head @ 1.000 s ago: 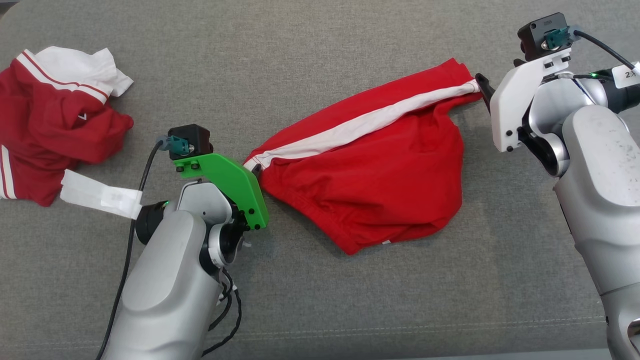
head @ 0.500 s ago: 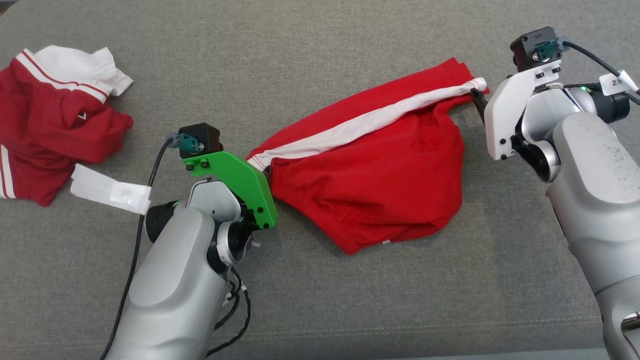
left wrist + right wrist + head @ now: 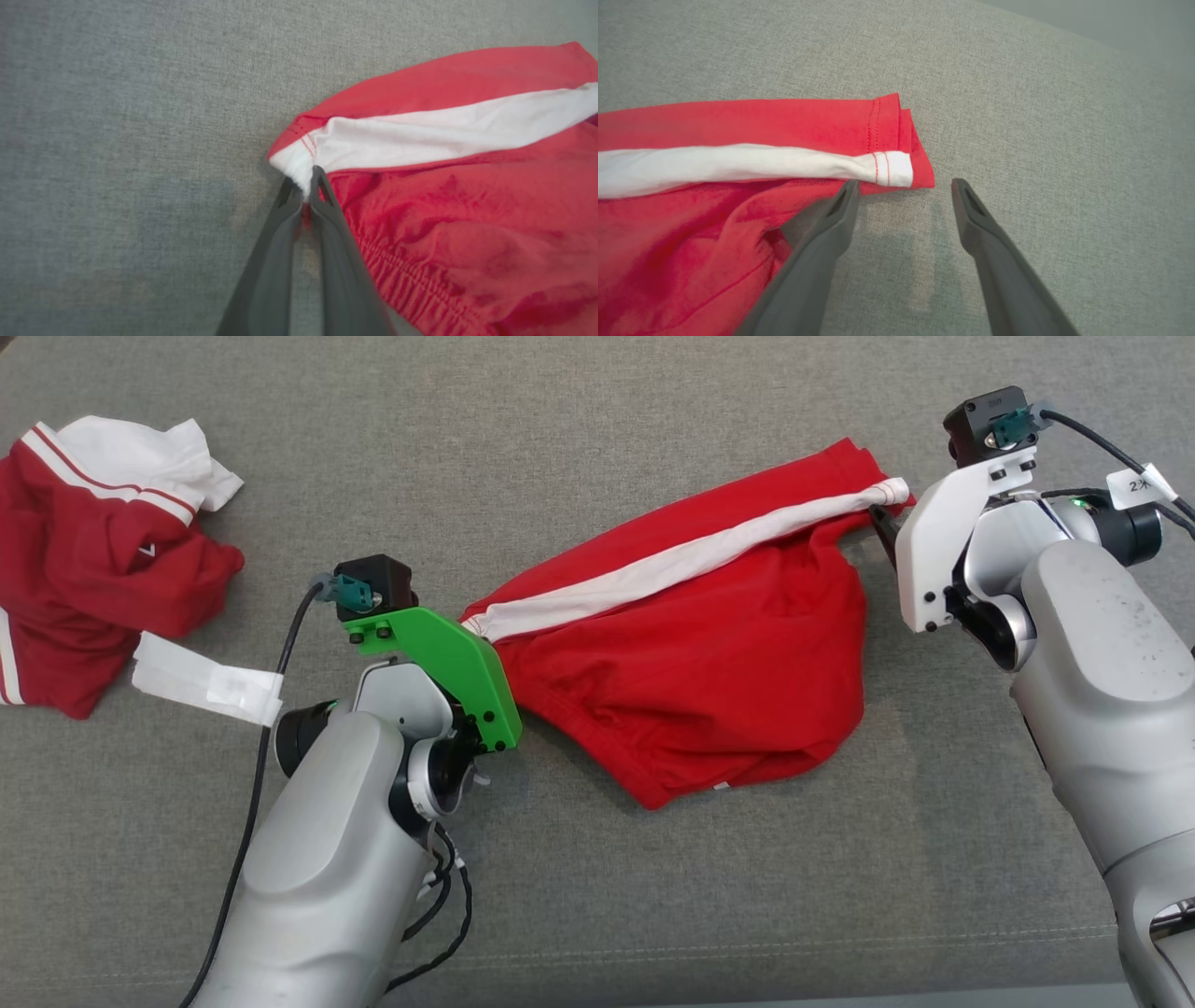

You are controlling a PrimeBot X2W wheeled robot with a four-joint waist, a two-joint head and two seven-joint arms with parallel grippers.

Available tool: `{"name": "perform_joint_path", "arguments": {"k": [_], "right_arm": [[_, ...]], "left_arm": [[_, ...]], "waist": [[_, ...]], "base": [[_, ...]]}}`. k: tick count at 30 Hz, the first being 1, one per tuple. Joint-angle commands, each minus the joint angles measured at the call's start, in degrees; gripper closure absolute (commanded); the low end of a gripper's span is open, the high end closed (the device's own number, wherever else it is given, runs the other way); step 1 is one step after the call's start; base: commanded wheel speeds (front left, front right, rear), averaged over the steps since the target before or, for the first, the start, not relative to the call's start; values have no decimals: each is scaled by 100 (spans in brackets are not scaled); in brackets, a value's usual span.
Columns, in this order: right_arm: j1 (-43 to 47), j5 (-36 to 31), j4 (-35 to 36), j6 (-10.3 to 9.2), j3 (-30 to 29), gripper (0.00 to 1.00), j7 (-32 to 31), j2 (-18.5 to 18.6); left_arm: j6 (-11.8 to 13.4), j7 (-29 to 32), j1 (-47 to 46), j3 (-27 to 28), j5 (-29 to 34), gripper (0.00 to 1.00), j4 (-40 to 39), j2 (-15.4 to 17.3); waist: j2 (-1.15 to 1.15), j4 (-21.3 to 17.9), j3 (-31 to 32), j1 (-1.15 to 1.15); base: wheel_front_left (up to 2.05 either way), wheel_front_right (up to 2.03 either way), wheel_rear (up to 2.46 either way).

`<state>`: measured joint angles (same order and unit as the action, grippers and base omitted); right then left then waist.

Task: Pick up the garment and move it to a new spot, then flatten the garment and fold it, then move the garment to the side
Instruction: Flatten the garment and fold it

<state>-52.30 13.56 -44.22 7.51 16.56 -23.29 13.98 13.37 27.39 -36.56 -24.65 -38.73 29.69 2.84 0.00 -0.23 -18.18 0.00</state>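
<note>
Grey woven surface (image 3: 597,420), mid-frame: my left gripper (image 3: 304,182) pinches the red white-striped cloth garment (image 3: 709,663), right gripper (image 3: 906,186) spread wide alongside.

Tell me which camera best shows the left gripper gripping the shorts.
Left wrist view: the left gripper is shut on the shorts' white corner. The head view's green mount hides the grip; the right wrist view shows the shorts' other end.

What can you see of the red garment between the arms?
The red garment is thin fabric, with a white stripe along its upper edge and a gathered elastic hem. It lies crumpled on the grey cushion. The left pincer is shut on the stripe's left end; the right pincer stands open at the other end.
</note>
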Motion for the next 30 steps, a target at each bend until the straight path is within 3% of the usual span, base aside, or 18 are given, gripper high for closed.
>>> {"name": "perform_joint_path", "arguments": {"k": [1,7,8,9,10,12,13,30], "right_arm": [[-113,46,-54,-4,11,0,39,-12],[-232,74,-244,-4,-10,0,125,-53],[-245,89,-288,-4,-9,6,98,-61],[-270,96,-321,-4,-7,18,107,-65],[-291,111,-346,-4,7,53,120,-77],[-316,163,-393,-4,26,77,172,-107],[-324,181,-425,-4,48,97,164,-106],[-452,500,-342,-4,150,100,1047,74]], "left_arm": [[-1,-27,-108,-13,-4,100,11,14],[-26,-78,-153,-69,13,100,26,15],[-27,-87,-155,-75,11,100,32,15],[-32,-80,-160,-82,5,100,37,15],[-40,-96,-169,-87,1,100,40,15],[-70,-114,-184,-106,-14,100,47,15],[-78,-131,-197,-109,-25,100,39,15],[-362,-1049,-536,122,-43,100,-64,126]], "waist": [[0,20,-15,0],[0,87,-80,0],[0,98,-87,0],[0,106,-97,0],[0,115,-107,0],[0,131,-121,0],[0,137,-128,0],[0,90,45,0]], "base": [[0,0,0],[0,0,0],[0,0,0],[0,0,0],[0,0,0],[0,0,0],[0,0,0],[0,0,0]]}}
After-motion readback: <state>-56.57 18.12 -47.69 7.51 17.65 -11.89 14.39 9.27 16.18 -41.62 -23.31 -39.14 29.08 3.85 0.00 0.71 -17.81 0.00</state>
